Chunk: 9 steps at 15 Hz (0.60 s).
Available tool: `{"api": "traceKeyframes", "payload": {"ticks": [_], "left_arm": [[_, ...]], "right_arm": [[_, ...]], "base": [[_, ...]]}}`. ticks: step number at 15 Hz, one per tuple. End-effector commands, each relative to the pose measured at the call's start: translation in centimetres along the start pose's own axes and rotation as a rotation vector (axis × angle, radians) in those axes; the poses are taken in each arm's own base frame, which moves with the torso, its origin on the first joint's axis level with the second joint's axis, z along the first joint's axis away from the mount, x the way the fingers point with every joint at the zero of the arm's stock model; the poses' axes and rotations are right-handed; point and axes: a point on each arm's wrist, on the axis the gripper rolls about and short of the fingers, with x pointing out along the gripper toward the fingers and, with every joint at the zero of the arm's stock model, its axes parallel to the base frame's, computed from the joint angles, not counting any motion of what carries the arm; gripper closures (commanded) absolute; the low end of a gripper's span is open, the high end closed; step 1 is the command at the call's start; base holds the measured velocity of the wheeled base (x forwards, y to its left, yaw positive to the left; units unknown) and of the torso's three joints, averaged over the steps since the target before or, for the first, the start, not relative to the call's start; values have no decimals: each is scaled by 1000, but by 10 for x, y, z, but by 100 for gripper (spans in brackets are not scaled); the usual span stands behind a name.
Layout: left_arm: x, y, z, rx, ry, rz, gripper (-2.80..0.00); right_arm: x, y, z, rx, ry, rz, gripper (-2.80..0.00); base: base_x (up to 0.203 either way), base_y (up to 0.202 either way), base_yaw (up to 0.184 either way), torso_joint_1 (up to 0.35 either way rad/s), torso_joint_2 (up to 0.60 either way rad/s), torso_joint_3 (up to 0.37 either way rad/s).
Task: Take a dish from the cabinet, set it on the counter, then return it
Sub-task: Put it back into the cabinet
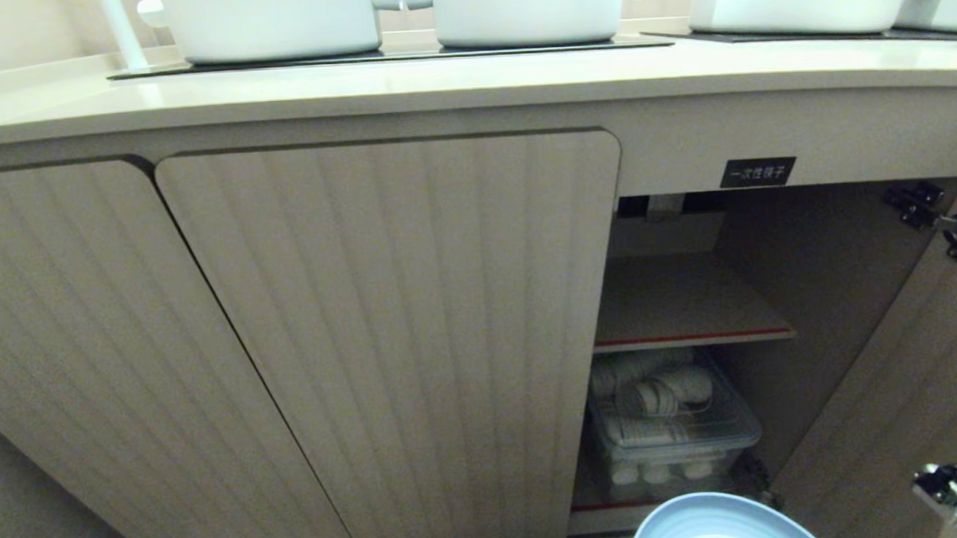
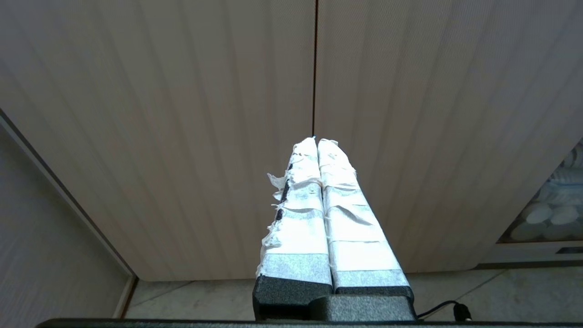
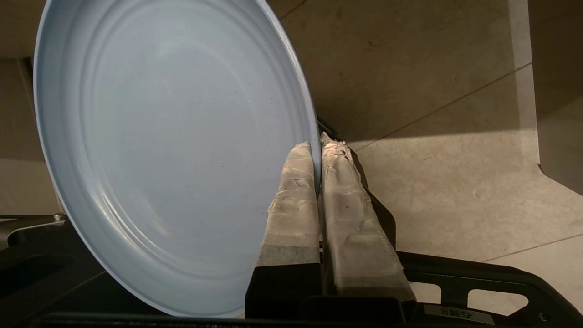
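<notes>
My right jaws (image 3: 317, 146) were closed on the rim of the dish (image 3: 173, 150), one taped finger on the inner face and one behind the edge. This was a thin pinch at one side only, so the whole plate hung out from the grip. In my judgement this was the first risk: the dish could turn in the jaws or slip out, and below it was only the tiled floor (image 3: 455, 182).

In the head view the dish (image 1: 718, 523) was low, in front of the open part of the cabinet (image 1: 385, 328), outside it and well under the surface (image 1: 440, 83). The open door (image 1: 905, 413) stood just beside on the right, with its hinge (image 1: 934, 217) above. If I lifted too straight, I judged the far rim could strike the front edge of the surface, or the door.

On the surface the white pots (image 1: 525, 12) left only a narrow free strip at the front, so a careless placing could leave the dish overhanging.

My left jaws (image 2: 317, 143) were closed on nothing, parked before the closed doors (image 2: 182, 114).
</notes>
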Motion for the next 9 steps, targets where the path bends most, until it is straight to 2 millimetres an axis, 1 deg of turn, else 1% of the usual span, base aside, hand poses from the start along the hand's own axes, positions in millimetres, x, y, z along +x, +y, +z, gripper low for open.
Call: {"api": "traceKeyframes", "payload": {"ticks": [1, 7, 9], "left_arm": [[0, 0, 0, 0, 0, 0, 0], [0, 0, 0, 0, 0, 0, 0], [0, 0, 0, 0, 0, 0, 0]], "right_arm": [[-1, 0, 0, 3, -4, 4, 0], [-4, 6, 10, 26, -34, 20, 0], [-4, 6, 11, 32, -34, 17, 0]], "base": [[0, 0, 0, 0, 0, 0], [0, 0, 0, 0, 0, 0], [0, 0, 0, 0, 0, 0]]}}
